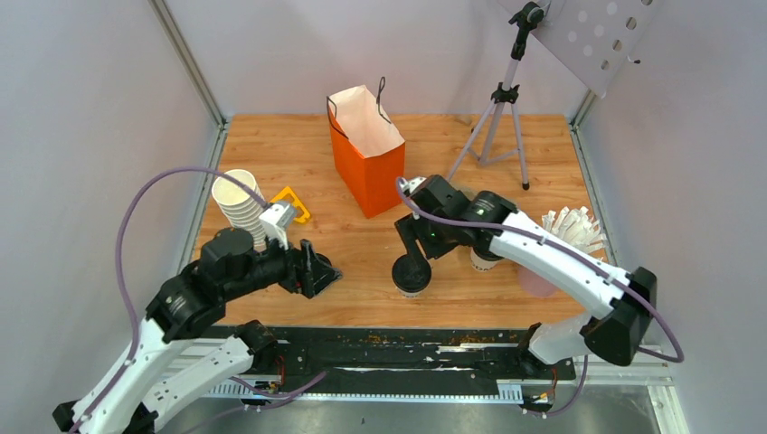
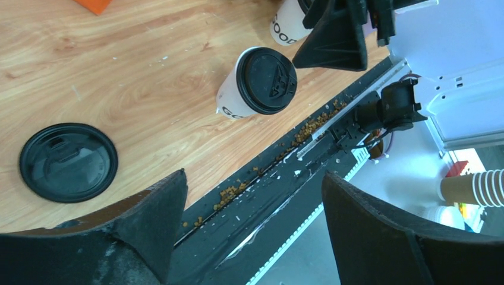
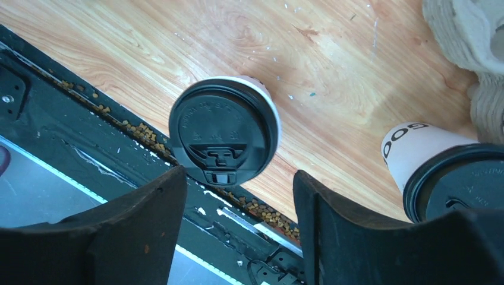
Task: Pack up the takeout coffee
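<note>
Nearby lidded cup (image 1: 411, 274) — loose lid (image 2: 68, 162), cup stack (image 1: 240, 206), orange bag (image 1: 366, 149).

Takeout coffee (image 3: 223, 133), table's 6 o'clock: white cup, black lid, black lettering.
Paper bag (image 1: 366, 163), 12 o'clock: orange outside, white inside, black handles.
Loose lid (image 2: 68, 162): black.
Cup stack (image 1: 238, 201), 9 o'clock: white.
Table (image 1: 271, 145): light wood grain.

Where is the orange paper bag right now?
In the top view, the orange paper bag stands open at the far middle of the wooden table, just left of the camera tripod.
</note>
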Robot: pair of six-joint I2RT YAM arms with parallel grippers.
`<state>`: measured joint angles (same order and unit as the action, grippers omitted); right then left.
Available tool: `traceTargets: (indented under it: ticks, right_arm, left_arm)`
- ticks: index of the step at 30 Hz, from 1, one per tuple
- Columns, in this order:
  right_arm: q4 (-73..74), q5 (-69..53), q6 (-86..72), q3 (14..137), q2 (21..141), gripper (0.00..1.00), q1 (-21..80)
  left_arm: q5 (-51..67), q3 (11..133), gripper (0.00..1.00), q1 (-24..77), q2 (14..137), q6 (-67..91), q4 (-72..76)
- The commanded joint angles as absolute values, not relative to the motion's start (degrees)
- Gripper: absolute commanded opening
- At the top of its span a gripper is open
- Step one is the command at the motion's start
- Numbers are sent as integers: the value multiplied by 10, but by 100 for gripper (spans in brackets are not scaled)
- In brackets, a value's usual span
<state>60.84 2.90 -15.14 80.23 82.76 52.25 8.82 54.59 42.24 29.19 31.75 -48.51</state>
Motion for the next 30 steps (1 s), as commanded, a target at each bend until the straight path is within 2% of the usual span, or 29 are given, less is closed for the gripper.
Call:
traceTargets:
  ticks: [1,3,7,13,17,23,30]
  right_arm:
    - [536,-26,-155,740,760,62,475]
    - [502,-69,-150,708,730,57,450]
    - [431,-144,-140,647,684,53,431]
    - [403,-149,-139,614,682,49,416]
    - [399,-159,-133,610,695,46,405]
    - [390,-176,-127,597,693,37,387]
    - [386,-183,-114,587,711,39,378]
  left_arm:
    - [147,561,86,422,376,307,-411]
    - [167,557,81,422,411,316,-384]
    - [190,530,76,423,458,339,-315]
    - [195,480,66,431,503,373,-211]
    - [169,460,65,446,536,371,-166]
    - [152,448,57,465,594,357,-121]
    - [151,409,48,467,630,368,-47]
